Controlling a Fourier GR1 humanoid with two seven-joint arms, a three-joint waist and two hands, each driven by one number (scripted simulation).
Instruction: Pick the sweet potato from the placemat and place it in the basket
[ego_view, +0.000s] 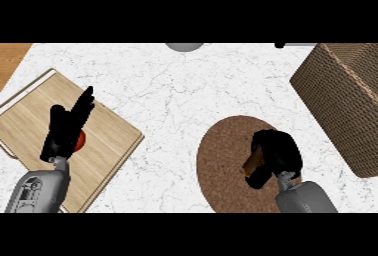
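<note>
At the left, the left hand (66, 127) rests open, fingers straight, over a wooden board (111, 145). On the round brown placemat (221, 165), the right hand (275, 156) curls around the sweet potato (253, 162), mostly hiding it. It should lift straight up before swinging right toward the basket (343, 95).

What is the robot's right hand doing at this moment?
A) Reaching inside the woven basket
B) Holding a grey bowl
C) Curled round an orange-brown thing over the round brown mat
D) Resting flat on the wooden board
C: the right hand is curled round the sweet potato above the placemat, apart from the basket.
</note>
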